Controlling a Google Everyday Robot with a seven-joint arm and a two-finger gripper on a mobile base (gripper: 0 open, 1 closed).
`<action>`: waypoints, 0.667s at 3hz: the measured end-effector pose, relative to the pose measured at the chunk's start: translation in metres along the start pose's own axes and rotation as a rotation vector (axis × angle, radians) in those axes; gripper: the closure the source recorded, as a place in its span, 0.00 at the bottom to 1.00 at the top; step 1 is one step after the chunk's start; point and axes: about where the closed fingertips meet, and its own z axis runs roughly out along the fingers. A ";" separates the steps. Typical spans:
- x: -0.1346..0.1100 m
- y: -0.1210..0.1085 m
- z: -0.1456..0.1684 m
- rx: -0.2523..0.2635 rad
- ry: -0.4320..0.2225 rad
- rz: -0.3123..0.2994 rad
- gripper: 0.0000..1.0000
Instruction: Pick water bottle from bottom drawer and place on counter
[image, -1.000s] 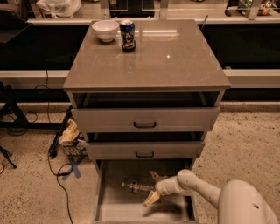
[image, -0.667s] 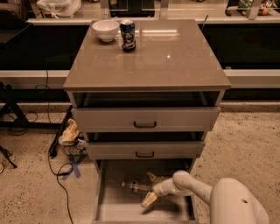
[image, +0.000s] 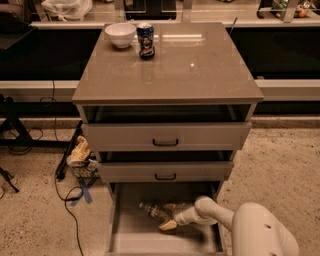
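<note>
The water bottle (image: 151, 209) lies on its side on the floor of the open bottom drawer (image: 131, 235), towards the back. My gripper (image: 170, 216) reaches down into the drawer from the right. Its jaws are spread, one finger above and one below the bottle's right end, and they have not closed on it. The glossy grey-brown counter (image: 185, 65) tops the cabinet above.
A white bowl (image: 120, 34) and a dark blue printed can (image: 145, 40) stand at the counter's back left. The two upper drawers (image: 166, 136) are pulled partly out and overhang the bottom drawer. Cables and a bag (image: 80, 154) lie on the floor to the left.
My arm has slid a little to the left inside the bottom drawer, bringing the fingers closer around the bottle's end. The bottle has turned a little.
</note>
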 end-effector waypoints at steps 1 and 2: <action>-0.007 -0.003 -0.018 0.045 -0.018 -0.003 0.64; -0.029 0.003 -0.060 0.088 -0.082 -0.026 0.87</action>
